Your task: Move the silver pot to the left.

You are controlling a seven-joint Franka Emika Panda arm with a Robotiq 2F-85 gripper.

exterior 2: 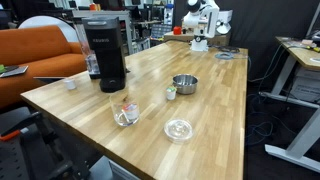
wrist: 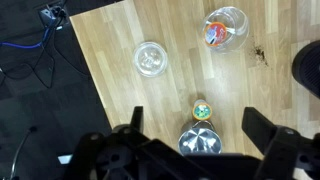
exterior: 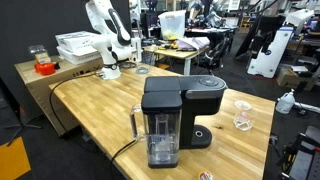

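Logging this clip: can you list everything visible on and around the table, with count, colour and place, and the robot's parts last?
large wooden table: one, light brown, seen in both exterior views
round silver metal pot: one, silver, mid-table
small white coffee pod with orange-rimmed green lid: one, close beside the pot
flat clear glass lid: one, transparent, nearer the table's end
clear glass jar with colourful contents: one, between lid and coffee maker
black coffee maker with clear water tank: one, black, by the table edge
small white coffee pod: one, white, beside the coffee maker
orange sofa: one, beyond the table
white robot arm: one, far end of the table
black gripper: one, open, above the pot in the wrist view
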